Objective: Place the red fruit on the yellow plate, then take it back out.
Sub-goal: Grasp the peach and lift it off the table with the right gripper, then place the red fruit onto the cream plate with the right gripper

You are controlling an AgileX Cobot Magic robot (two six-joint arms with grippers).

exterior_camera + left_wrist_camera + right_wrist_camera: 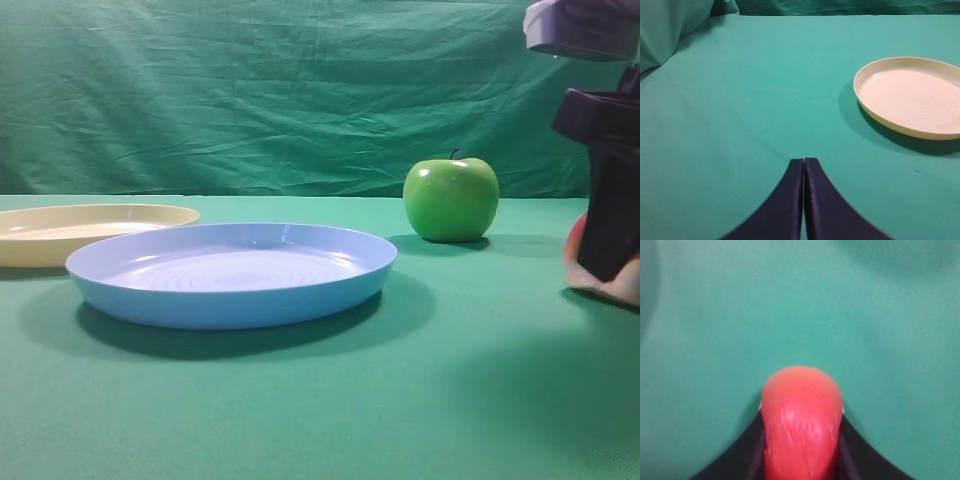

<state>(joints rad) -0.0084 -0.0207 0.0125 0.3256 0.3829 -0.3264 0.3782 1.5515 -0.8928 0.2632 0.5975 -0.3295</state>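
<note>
The red fruit fills the space between my right gripper's dark fingers, which press on both of its sides. In the exterior high view the fruit rests on the green cloth at the far right edge, mostly hidden behind the right gripper. The yellow plate lies at the far left with nothing on it. It also shows at the right of the left wrist view as the yellow plate. My left gripper hovers over bare cloth to the plate's left, fingers pressed together and holding nothing.
A light blue plate lies in the middle, between the yellow plate and the fruit. A shiny green apple stands behind, to the fruit's left. A green cloth backdrop hangs at the back.
</note>
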